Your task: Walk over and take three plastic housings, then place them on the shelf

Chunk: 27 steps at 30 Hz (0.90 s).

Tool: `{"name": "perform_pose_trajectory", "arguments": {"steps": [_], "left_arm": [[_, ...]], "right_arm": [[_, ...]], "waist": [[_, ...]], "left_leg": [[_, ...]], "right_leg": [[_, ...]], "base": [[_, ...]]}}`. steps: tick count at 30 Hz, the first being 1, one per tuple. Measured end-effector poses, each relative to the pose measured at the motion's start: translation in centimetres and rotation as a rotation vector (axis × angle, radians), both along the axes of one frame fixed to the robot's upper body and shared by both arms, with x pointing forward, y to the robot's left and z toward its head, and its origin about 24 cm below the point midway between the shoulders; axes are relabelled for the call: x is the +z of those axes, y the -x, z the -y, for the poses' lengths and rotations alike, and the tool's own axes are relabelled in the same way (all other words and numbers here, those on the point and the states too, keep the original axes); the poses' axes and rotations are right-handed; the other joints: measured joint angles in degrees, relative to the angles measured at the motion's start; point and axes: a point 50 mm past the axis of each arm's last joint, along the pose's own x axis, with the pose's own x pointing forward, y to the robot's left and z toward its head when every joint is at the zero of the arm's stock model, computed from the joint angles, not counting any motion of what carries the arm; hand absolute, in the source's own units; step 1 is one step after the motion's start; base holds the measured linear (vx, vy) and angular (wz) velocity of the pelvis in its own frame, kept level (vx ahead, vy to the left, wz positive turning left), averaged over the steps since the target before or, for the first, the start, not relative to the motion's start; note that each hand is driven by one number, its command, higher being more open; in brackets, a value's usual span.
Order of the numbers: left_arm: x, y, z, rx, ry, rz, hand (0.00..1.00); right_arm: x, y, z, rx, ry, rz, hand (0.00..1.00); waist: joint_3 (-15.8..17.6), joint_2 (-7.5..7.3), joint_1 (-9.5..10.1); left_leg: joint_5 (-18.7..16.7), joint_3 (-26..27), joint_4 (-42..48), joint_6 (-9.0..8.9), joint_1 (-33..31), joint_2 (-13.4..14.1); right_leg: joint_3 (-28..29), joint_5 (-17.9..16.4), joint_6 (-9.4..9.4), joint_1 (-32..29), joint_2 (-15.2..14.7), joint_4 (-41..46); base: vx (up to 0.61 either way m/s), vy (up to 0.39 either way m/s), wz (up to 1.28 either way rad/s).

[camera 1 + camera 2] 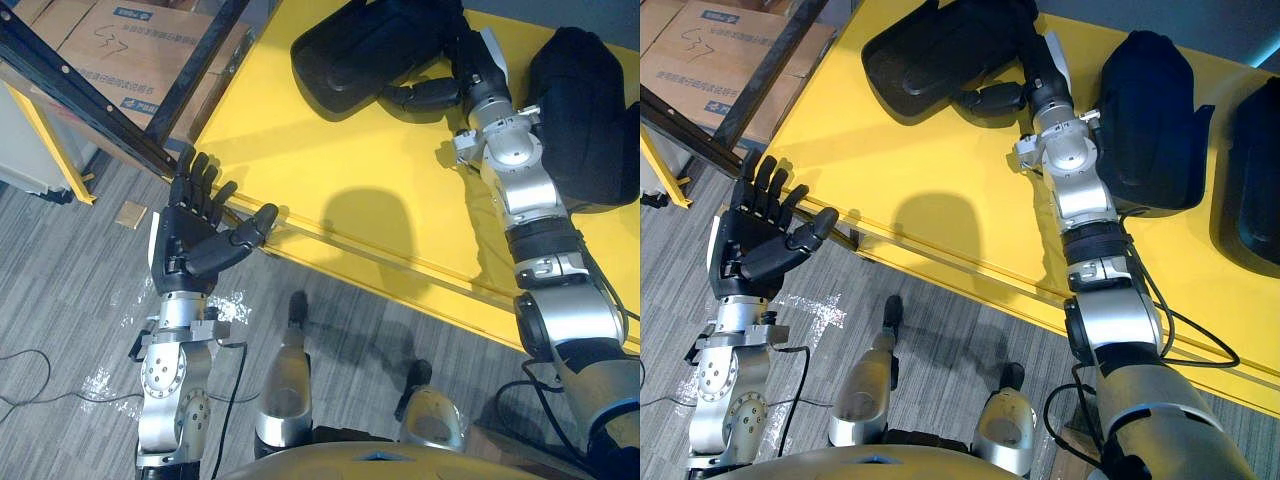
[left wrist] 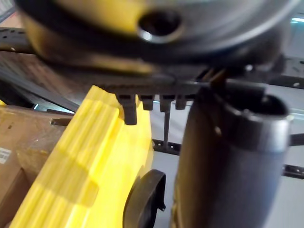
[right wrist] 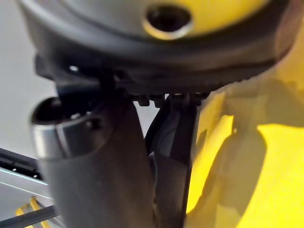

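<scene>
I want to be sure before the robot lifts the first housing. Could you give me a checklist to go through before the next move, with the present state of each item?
1. Reach: the right hand is at the edge of the first housing: ok.
2. Hold of the right hand on it: cannot tell, hidden by the housing.
3. The left hand is free: ok, open and empty, beside the yellow table.
4. Three housings present: ok, the second housing and the third housing also lie on the table.
5. Right arm clear of the second housing: cannot tell, it passes very close.
</scene>
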Motion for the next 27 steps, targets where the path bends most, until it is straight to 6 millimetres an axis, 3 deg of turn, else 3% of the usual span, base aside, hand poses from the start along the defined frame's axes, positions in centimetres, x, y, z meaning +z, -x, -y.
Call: {"name": "perform_pose_trajectory", "arguments": {"steps": [5,9,12,17,23,27], "left_arm": [[0.2,0.1,0.0,0.004,-0.011,0.019,1.0],[0.2,0.1,-0.1,0.014,-0.045,0.018,1.0],[0.4,0.1,-0.1,0.009,-0.102,0.015,1.0],[1.3,-0.4,-0.2,-0.01,-0.304,0.036,1.0],[3.4,-1.1,-2.0,0.191,-0.7,0.072,1.0],[4.6,-1.4,-4.8,0.395,-0.929,0.064,1.0]], "right_arm": [[1.5,1.3,0.1,0.001,0.104,0.084,1.0],[1.8,4.6,-0.5,0.09,0.215,0.18,1.0],[0.3,6.3,-1.0,0.153,0.25,0.171,1.0],[-3.6,8.1,0.8,0.121,0.257,0.076,1.0],[-4.9,12.6,1.1,0.148,0.13,0.146,1.0],[-7.3,16.0,3.6,0.054,0.053,0.148,1.0]], "waist": [[0.2,-0.35,-0.76],[0.2,-0.77,-1.56],[-0.5,-1.87,-3.47],[-4.5,-5.16,-4.96],[-9.3,-5.68,-6.75],[-12.6,-5.4,-9.28]], "left_leg": [[0.0,0.6,0.0,-0.06,0.3,0.1],[-0.7,2.8,0.0,-0.39,3.0,0.5],[-1.4,4.5,-0.1,-0.52,4.6,0.9],[-2.2,7.9,-0.1,-0.92,6.2,1.8],[-3.6,11.7,-0.2,-1.47,9.4,2.5],[-4.7,14.8,-0.4,-1.65,11.6,2.8]], "right_leg": [[0.4,0.1,0.08,0.0,0.0,-0.2],[2.5,0.2,0.17,1.1,0.0,-0.4],[3.9,0.3,0.36,1.8,0.2,-1.0],[7.0,1.8,0.29,1.9,0.9,-3.1],[10.3,2.3,0.12,2.5,1.4,-4.2],[13.1,2.2,-0.14,2.4,1.5,-4.9]], "base": [[0.0,-0.013,-0.04],[0.0,-0.02,-0.27],[-0.02,-0.021,-0.3],[0.02,-0.013,-0.32],[0.01,-0.013,-0.33],[0.0,-0.016,-0.36]]}}
